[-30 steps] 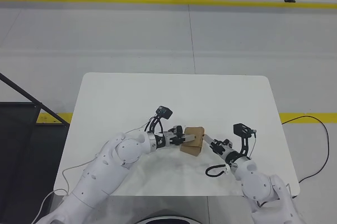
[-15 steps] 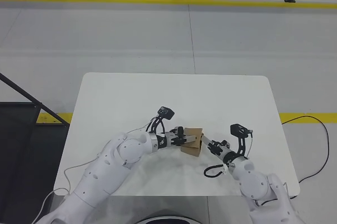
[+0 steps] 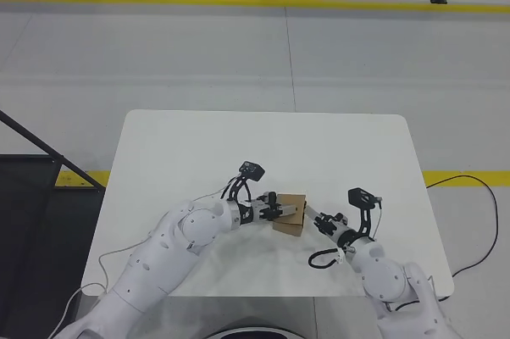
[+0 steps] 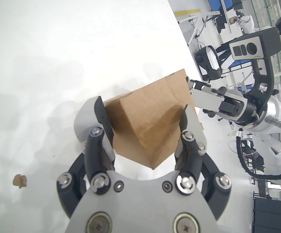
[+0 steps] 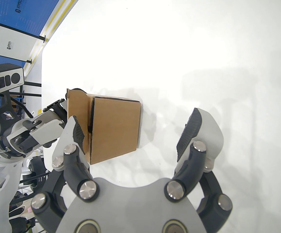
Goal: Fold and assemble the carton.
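The brown carton (image 3: 291, 214) is at the white table (image 3: 196, 152), partly folded, with 1 flap standing open at an end. The left gripper (image 4: 143, 109) is clamped on the carton, its 2 fingers (image 4: 103, 117) pressing opposite sides at a corner. The right gripper (image 5: 135, 117) is at the carton's other end, spread wide: 1 finger touches the open-flap side and the other stands well apart from the carton. The carton may be tipped slightly off the table, which is hard to tell. A small brown scrap (image 4: 19, 181) lies well apart from the carton, on the left gripper's side.
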